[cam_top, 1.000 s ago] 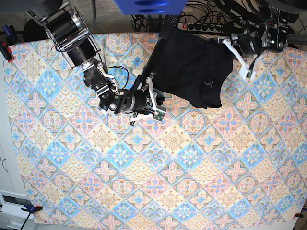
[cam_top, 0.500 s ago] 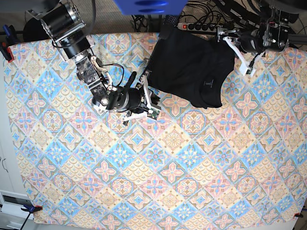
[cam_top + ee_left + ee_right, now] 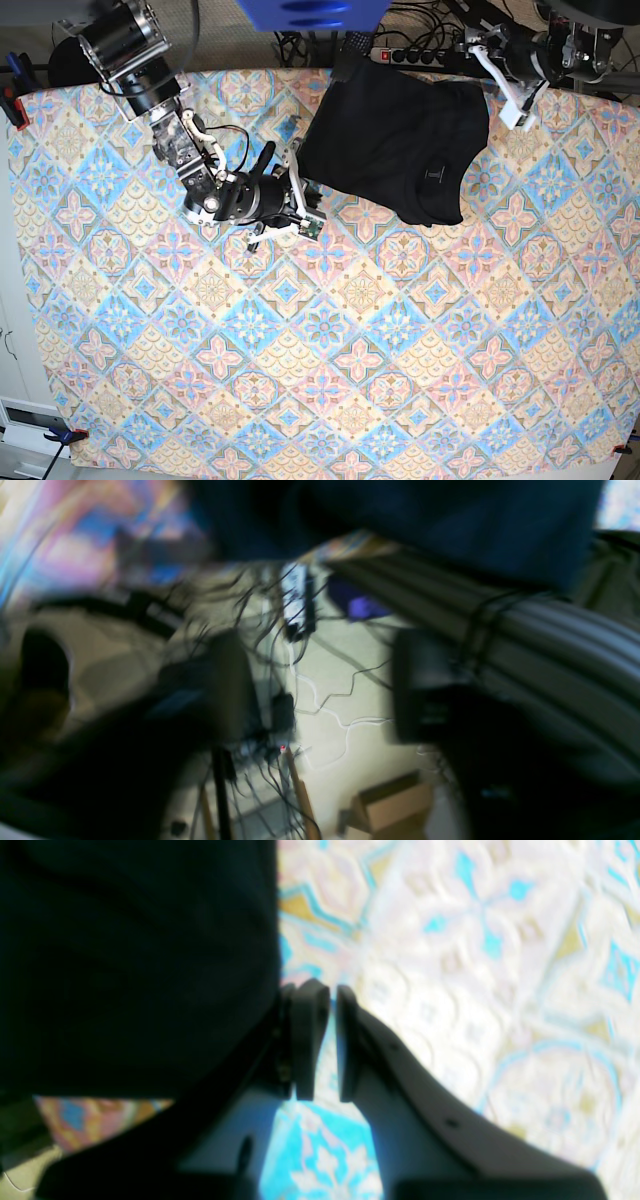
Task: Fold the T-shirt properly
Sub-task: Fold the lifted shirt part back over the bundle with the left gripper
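Risk: T-shirt [image 3: 400, 150] could bunch if dragged | right gripper [image 3: 332, 1040] fingers nearly together, holding nothing, beside shirt edge | left gripper [image 3: 505, 75] fingers apart, empty

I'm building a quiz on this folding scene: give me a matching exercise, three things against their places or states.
Things:
1. black cloth T-shirt
2. right gripper
3. white power strip

Places or states:
a. nearly closed beside the shirt's edge, nothing between its fingers
b. behind the patterned table's far edge
c. lying at the far side of the patterned tablecloth

Pairs: 1-c, 2-a, 3-b
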Controlling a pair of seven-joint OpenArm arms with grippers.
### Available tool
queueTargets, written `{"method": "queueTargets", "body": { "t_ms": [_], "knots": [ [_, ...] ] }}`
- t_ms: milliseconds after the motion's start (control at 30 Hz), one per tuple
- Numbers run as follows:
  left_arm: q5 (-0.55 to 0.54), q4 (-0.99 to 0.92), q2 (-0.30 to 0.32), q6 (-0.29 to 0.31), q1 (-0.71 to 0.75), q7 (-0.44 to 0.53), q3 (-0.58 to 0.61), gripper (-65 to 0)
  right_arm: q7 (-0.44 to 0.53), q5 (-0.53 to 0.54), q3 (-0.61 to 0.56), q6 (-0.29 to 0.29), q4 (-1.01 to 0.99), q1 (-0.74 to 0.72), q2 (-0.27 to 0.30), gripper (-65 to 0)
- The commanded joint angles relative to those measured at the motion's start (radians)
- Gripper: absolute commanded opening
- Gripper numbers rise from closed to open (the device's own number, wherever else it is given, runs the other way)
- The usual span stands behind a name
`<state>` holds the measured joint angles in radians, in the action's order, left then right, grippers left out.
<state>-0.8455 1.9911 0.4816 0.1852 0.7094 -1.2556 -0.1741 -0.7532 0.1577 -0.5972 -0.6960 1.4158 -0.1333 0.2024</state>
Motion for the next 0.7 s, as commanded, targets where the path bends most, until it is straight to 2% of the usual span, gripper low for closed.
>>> {"method": "queueTargets", "body": {
  "t_ms": [0, 67, 100, 133, 333, 533, 667],
  "knots": [
    [-0.010, 0.009, 0.006, 0.003, 0.014, -0.006, 0.005, -45.2, 0.021, 0.012, 0.004, -0.002, 0.018, -0.022, 0.001, -58.6],
    [-0.010, -0.017, -0.001, 0.001, 0.000, -0.003, 0.003, -58.4, 0.021, 0.012, 0.004, -0.002, 0.018, -0.022, 0.001, -58.6],
    [-0.010, -0.037, -0.014, 0.001, -0.021, 0.000, 0.002, -63.0, 0.021, 0.012, 0.004, -0.002, 0.018, -0.022, 0.001, -58.6],
    [-0.010, -0.056, -0.021, 0.001, -0.040, 0.003, 0.002, -63.9, 0.021, 0.012, 0.004, -0.002, 0.018, -0.022, 0.001, -58.6],
    [0.027, -0.206, -0.057, 0.000, -0.165, 0.003, 0.035, -61.9, 0.021, 0.012, 0.004, -0.002, 0.018, -0.019, 0.001, -58.6],
    [0.159, -0.246, -0.103, 0.000, -0.267, -0.002, 0.043, -61.8, 0.021, 0.012, 0.004, -0.002, 0.063, 0.017, 0.002, -58.6],
    [0.265, -0.247, -0.106, 0.000, -0.342, 0.003, 0.124, -61.8, 0.019, 0.012, 0.004, -0.002, 0.078, 0.021, 0.013, -58.6]
  ]
}}
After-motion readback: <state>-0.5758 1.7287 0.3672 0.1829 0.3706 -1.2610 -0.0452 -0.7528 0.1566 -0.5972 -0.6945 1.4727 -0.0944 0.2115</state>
